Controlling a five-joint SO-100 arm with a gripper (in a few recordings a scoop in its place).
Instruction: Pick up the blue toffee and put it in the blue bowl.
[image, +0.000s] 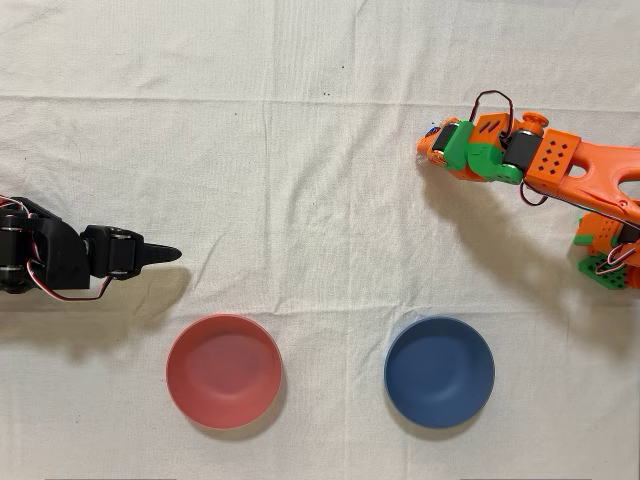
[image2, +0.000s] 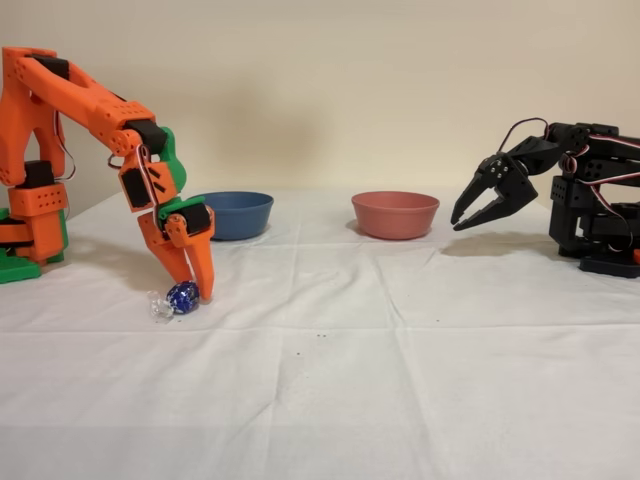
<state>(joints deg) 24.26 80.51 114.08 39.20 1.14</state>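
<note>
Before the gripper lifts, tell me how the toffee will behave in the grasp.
The toffee looks small and round, so it could roll if nudged off-centre on the cloth. Its shiny foil probably makes it slippery between the gripper's fingers. The twisted wrapper ends look thin and floppy, poor to grip; it is likely light for its size.

Bare cloth (image: 330, 230) lies open between the hand (image2: 193, 290) and blue bowl (image: 439, 371).
</note>
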